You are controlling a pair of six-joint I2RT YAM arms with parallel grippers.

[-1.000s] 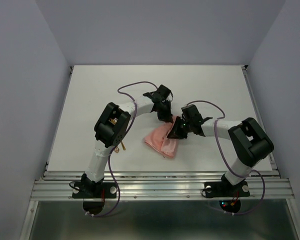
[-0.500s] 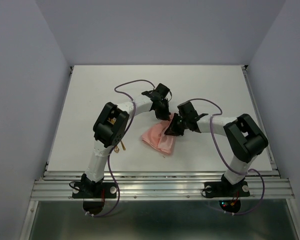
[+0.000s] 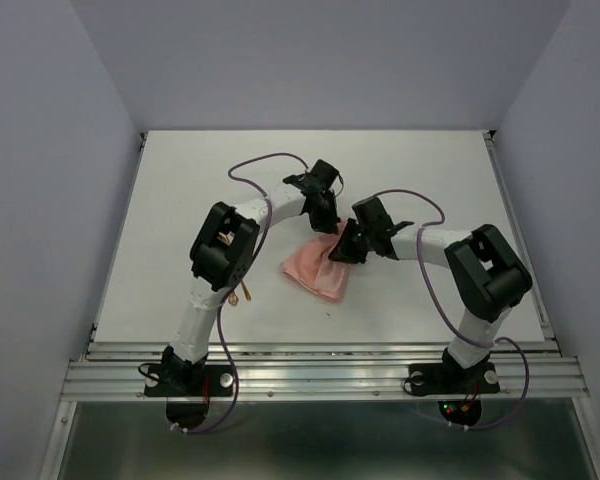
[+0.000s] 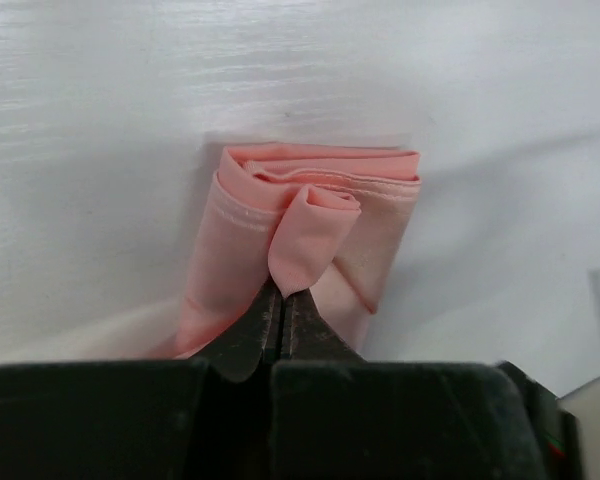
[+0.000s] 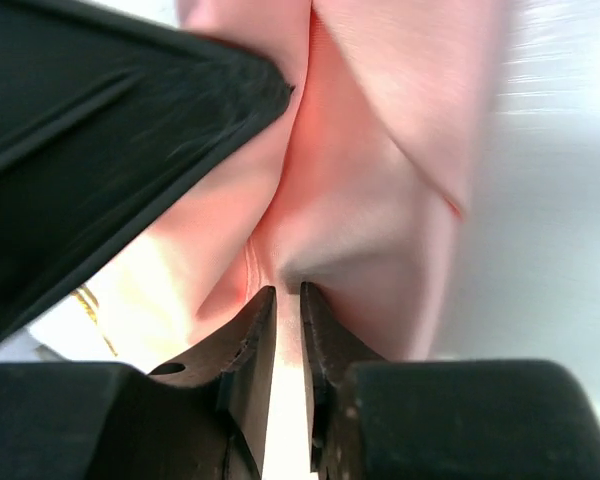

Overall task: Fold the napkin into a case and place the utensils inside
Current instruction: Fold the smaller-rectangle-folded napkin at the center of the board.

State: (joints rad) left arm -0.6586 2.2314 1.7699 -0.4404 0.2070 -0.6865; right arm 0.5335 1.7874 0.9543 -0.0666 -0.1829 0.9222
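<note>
Just ahead of the left claw (image 4: 280, 300) lies the folded napkin (image 4: 230, 250), one flap clenched in it; the right claw (image 5: 285, 290) meets a pucker (held or not, I cannot tell). Best draw the flap over evenly, layers aligned.

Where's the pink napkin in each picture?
Top camera: napkin near the middle of the white table.
Left wrist: napkin in the centre, lying on the table.
Right wrist: napkin fills the top middle, table at right.
Shared landmark: the white table.
</note>
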